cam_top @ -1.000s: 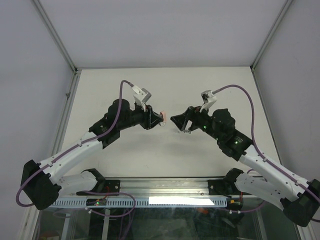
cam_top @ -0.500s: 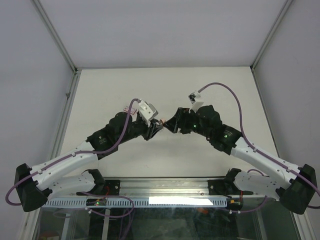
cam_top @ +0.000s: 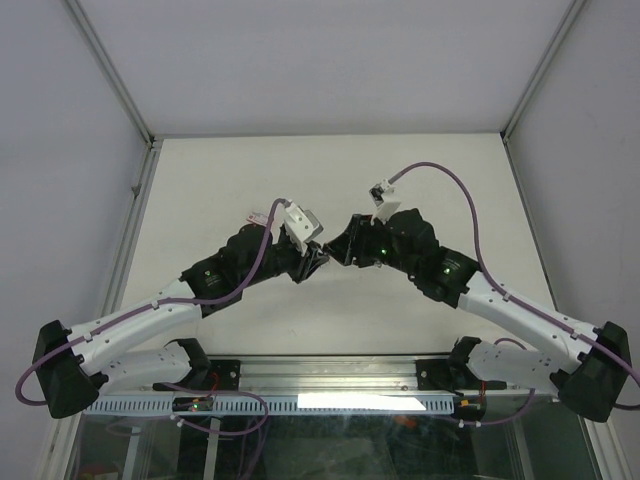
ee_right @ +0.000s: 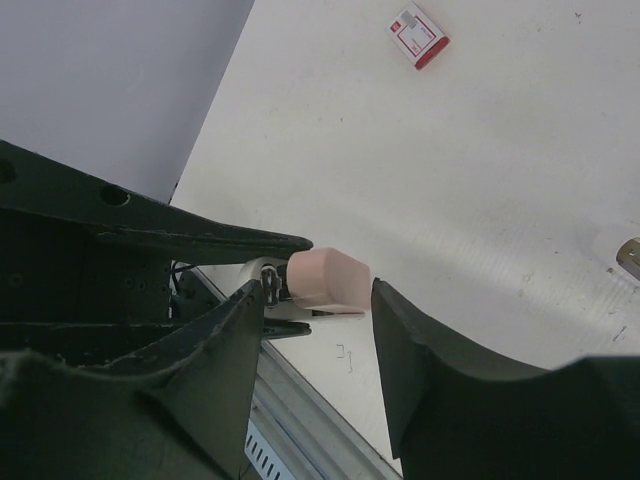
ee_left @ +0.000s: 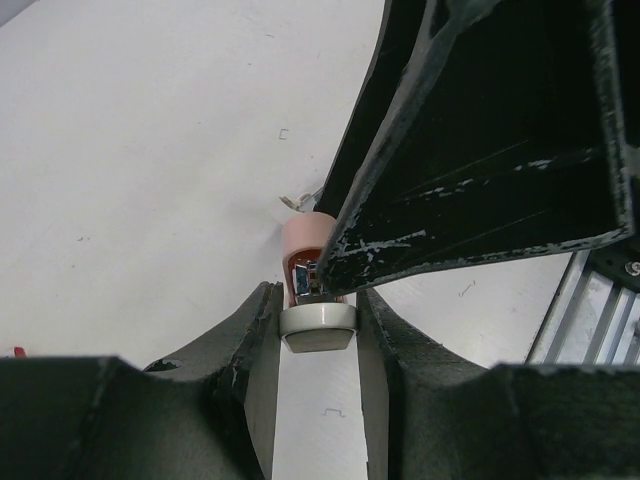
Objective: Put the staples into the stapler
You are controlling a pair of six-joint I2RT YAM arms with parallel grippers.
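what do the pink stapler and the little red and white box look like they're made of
The stapler: likely smooth matte pink plastic, judging by rounded moulded corners and even colour. The box: probably printed cardboard, flat with crisp edges, though too small to be sure.

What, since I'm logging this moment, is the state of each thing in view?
stapler: gripped at its grey end, pink end free; open or shut unclear.
left gripper: shut on the stapler.
right gripper: open, jaws either side of the stapler's pink end, gap on one side.
red-and-white staples box: lying flat on the table, untouched.
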